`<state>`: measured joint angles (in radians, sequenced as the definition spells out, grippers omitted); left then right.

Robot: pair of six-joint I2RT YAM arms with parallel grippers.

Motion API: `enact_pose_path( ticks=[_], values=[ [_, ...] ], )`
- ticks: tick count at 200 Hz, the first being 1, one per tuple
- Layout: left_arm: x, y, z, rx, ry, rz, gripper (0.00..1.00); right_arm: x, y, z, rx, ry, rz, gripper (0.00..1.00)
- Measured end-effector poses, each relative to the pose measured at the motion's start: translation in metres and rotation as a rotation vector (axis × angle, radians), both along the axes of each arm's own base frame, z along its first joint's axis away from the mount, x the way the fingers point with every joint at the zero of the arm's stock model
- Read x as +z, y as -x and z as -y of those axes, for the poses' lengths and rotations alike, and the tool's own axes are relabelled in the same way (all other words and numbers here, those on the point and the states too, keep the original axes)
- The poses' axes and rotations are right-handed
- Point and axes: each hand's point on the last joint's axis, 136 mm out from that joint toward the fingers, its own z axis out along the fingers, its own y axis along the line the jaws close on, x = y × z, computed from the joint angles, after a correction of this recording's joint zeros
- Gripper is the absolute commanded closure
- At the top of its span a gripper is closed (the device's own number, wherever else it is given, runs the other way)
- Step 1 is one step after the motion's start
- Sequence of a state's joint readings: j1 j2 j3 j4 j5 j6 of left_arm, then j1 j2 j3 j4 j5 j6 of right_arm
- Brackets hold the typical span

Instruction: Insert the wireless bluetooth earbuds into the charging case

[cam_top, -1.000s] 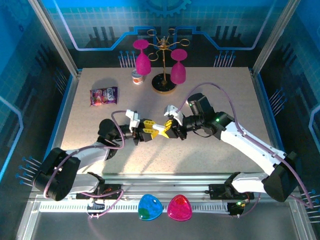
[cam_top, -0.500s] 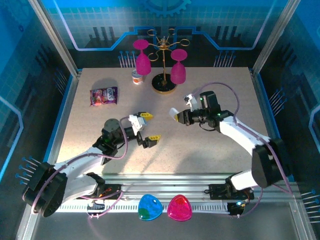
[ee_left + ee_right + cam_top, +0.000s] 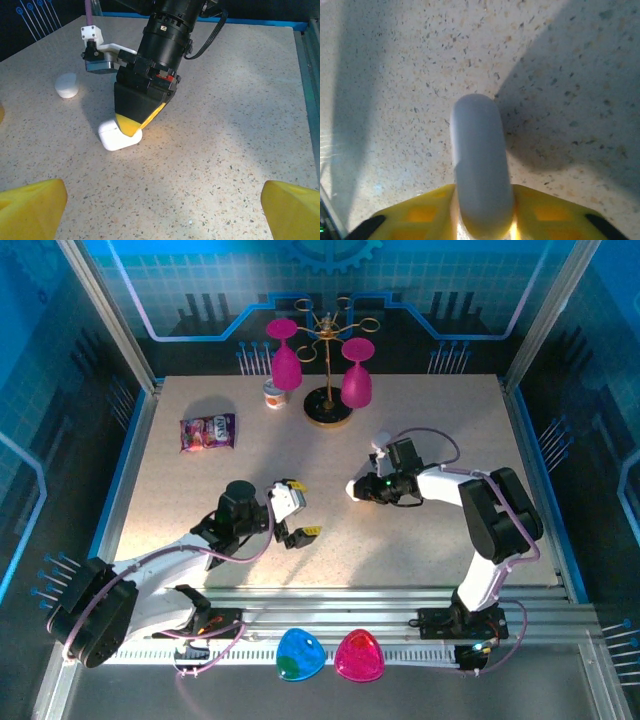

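My right gripper (image 3: 357, 490) is letting go of a white, pebble-like charging case (image 3: 351, 489), lid closed, near the middle of the table (image 3: 420, 410). In the left wrist view the case (image 3: 114, 140) rests on the table under the right gripper's yellow fingers (image 3: 131, 124). In the right wrist view the case (image 3: 477, 155) stands on edge between the pads (image 3: 420, 212). My left gripper (image 3: 300, 508) is open to the left of the case and holds nothing; its fingertips (image 3: 30, 207) show wide apart. The earbuds are out of view.
A small white rounded object (image 3: 66, 85) lies beyond the case; I cannot tell what it is. A gold rack (image 3: 330, 410) with pink glasses (image 3: 286, 360), a small cup (image 3: 274, 395) and a purple packet (image 3: 207, 432) stand at the back left.
The two grippers were together at the table's centre; they have drawn apart. The right one carried the case right and down to the table. The left one has opened and come down.
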<state>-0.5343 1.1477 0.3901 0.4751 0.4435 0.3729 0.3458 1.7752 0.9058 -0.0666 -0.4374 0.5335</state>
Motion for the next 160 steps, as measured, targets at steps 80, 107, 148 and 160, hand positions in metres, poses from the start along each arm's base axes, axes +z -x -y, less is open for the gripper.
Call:
enact_pose_path(
  ticks=[80, 107, 148, 160],
  values=[
    [0.014, -0.071, -0.082, 0.543, 0.005, 0.025, 0.01, 0.108, -0.028, 0.06, -0.14, 0.199, 0.477, 0.04],
    [0.016, -0.09, -0.129, 0.752, -0.001, 0.052, 0.01, 0.138, -0.03, 0.104, -0.217, 0.36, 0.684, 0.0],
    [-0.031, -0.106, -0.182, 0.95, -0.039, -0.013, 0.01, 0.109, -0.035, 0.175, -0.313, 0.635, 0.808, 0.0],
    [-0.046, -0.109, -0.19, 0.979, -0.051, -0.046, 0.01, 0.096, -0.037, 0.189, -0.329, 0.686, 0.798, 0.0]
  ],
)
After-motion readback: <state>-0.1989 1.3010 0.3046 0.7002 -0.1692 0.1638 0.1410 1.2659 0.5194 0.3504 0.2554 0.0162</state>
